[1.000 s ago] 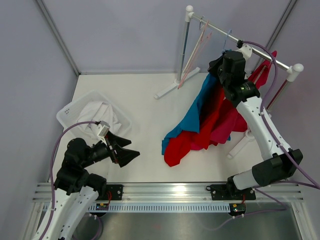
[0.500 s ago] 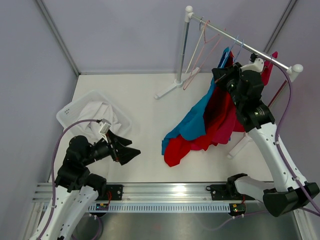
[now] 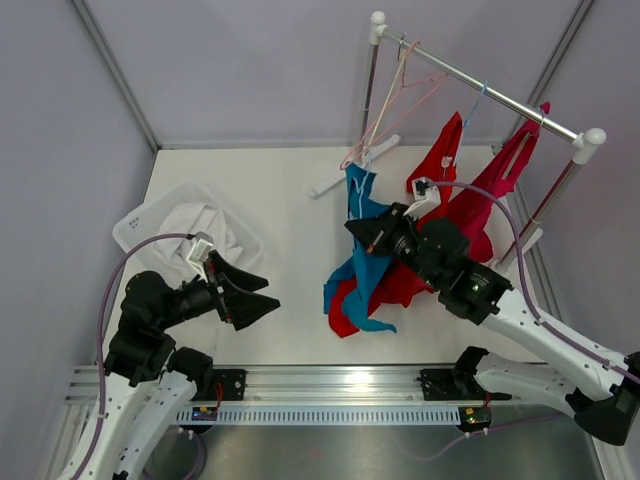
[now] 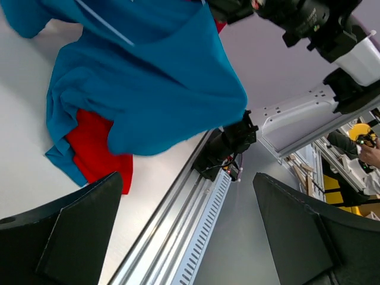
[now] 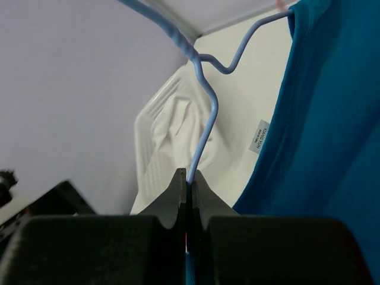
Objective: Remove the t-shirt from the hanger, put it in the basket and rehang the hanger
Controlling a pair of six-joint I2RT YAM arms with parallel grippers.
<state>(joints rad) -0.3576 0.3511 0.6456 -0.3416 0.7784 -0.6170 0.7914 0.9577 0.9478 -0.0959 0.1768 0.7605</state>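
The right claw (image 5: 189, 178) was pinched tight on the thin wire of a blue hanger (image 5: 205, 95), its two dark fingers meeting on the strand just short of the twisted neck. From that twist one arm of the wire ran into the collar of the blue t-shirt (image 5: 314, 119), which was still threaded on the hanger. A small grey label (image 5: 259, 136) stuck out past the shirt's edge; it carried two lines of dark print, too small to read with confidence.

Seen from above, the right claw (image 3: 372, 237) held the hanger out over the white bench (image 3: 290, 200), well apart from the rail (image 3: 480, 85). The blue t-shirt (image 3: 360, 205) hung from it, its lower folds resting on the bench over a red garment (image 3: 345, 312). Two red t-shirts (image 3: 470, 205) hung from the rail behind, and pink hangers (image 3: 400, 95) dangled bare near its far end.

The left claw (image 3: 245, 300) hovered with its fingers spread wide and nothing between them, pointing toward the heap of cloth. Behind it sat a white basket (image 3: 135, 225) holding white cloth (image 3: 200, 225).
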